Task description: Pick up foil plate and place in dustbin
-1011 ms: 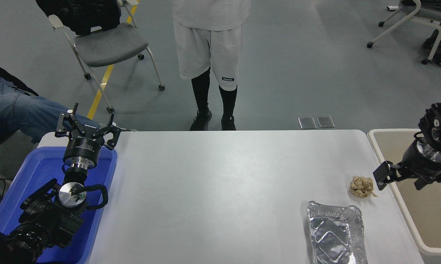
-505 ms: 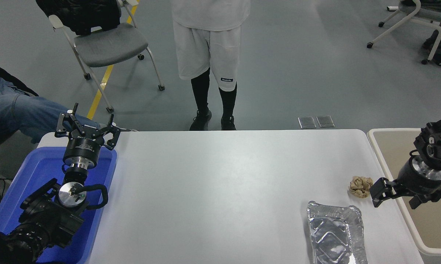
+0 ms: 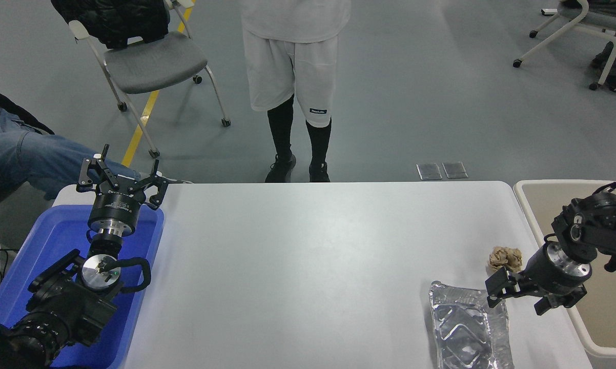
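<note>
The foil plate (image 3: 464, 330) is a shiny silver tray lying at the table's front right; its near end runs off the picture's bottom edge. The dustbin (image 3: 526, 205) is a beige bin standing off the table's right edge. My right gripper (image 3: 519, 300) is open and empty, its fingers spread over the plate's far right corner, with the arm reaching in over the bin's rim. I cannot tell if a finger touches the rim of the plate. My left gripper (image 3: 119, 178) is open and parked over the blue tub at the lower left.
A crumpled tan paper wad (image 3: 505, 257) lies just beyond the plate, close to my right wrist. A blue tub (image 3: 36, 251) sits at the table's left. A person (image 3: 292, 77) stands at the far side; another sits at the left (image 3: 16, 154).
My right gripper has moved toward the camera and to the left, from beside the paper wad to over the foil plate's far right corner. The plate, the wad and the left arm have not moved.
</note>
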Action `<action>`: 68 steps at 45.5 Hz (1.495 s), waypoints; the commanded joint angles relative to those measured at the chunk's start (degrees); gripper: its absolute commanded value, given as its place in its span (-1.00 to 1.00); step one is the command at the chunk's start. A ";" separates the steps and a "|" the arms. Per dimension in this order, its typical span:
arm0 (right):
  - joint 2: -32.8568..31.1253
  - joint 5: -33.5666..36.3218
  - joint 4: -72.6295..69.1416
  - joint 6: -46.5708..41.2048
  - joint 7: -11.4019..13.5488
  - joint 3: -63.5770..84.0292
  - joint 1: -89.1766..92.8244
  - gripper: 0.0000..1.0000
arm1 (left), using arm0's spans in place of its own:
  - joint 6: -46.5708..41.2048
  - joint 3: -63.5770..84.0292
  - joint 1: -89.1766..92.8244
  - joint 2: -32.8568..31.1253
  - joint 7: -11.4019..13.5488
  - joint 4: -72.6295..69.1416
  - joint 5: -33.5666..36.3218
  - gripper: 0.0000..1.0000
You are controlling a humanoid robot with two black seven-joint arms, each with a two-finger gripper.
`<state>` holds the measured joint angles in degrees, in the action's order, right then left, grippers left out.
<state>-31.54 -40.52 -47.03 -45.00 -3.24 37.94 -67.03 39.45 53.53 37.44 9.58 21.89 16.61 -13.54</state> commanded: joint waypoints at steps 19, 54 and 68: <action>1.31 0.36 -0.52 0.00 3.06 -6.30 5.33 0.87 | 0.01 0.00 0.00 0.00 0.00 0.00 0.00 0.98; 2.36 0.36 -0.60 3.08 3.15 -4.01 8.41 -1.00 | 0.01 0.00 0.00 0.00 0.00 0.00 0.00 0.98; 2.19 1.41 -0.60 3.08 3.15 -2.61 8.06 -1.00 | 0.01 0.00 0.00 0.00 0.00 0.00 0.00 0.98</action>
<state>-29.16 -40.13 -47.62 -41.98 -0.10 34.68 -58.77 39.46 53.52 37.44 9.58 21.88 16.61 -13.54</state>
